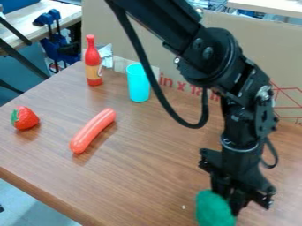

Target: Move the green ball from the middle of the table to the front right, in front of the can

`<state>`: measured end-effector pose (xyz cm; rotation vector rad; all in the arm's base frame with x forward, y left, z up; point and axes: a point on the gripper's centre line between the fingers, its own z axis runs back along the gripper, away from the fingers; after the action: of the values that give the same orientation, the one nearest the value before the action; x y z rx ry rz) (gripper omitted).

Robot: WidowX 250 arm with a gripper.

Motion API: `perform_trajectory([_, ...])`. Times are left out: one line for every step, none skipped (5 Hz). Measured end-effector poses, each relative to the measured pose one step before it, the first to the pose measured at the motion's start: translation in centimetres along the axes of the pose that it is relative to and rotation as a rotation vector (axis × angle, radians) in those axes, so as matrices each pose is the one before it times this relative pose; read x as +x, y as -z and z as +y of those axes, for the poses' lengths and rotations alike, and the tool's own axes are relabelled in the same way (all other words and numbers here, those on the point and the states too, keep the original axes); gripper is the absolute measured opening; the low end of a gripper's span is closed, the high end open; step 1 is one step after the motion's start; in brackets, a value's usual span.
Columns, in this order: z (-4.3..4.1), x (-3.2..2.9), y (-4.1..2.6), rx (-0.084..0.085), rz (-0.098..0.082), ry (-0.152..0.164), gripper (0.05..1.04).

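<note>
At the lower right, my gripper (230,194) hangs down over the wooden table, right up against a rounded green object (214,209). The green object covers part of the gripper's lower end and reaches close to the bottom edge of the view; whether it is held cannot be made out. An orange-red sausage (92,131) lies slantwise left of centre. Left of it is a red strawberry (24,118) with a green top. Farther back, a red bottle (93,62) with a yellowish label stands upright beside a turquoise cup (138,83).
Cardboard (168,48) with red print stands along the table's back edge. The wooden table (138,163) has a rounded front left edge. The arm and a looping black cable pass over its back right part. Blue clamps (52,33) are at another bench, upper left.
</note>
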<state>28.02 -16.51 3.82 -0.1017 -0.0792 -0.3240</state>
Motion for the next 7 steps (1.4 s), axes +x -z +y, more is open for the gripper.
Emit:
perform_trajectory([-1.878, 1.421, -0.022, -0.0408, -0.0376, -0.03, 0.325])
perform_trajectory([-1.35, 0.198, 0.686, 0.0031, 0.0054, -0.012, 0.325])
perform_trajectory([-0.064, -0.134, 0.78, 0.0063, 0.0132, -0.0213, 0.38])
perform_trajectory([0.766, 0.089, -0.004, 0.0172, -0.0088, -0.0073, 0.65])
perform_trajectory([0.873, -0.375, -1.38, 0.0193, -0.0646, -0.0107, 0.936])
perform_trajectory([0.417, 0.186, -3.201, -0.01, -0.1052, -0.0463, 1.017])
perform_trajectory([0.58, 0.486, -3.009, -0.0144, -0.0635, -0.0022, 1.009])
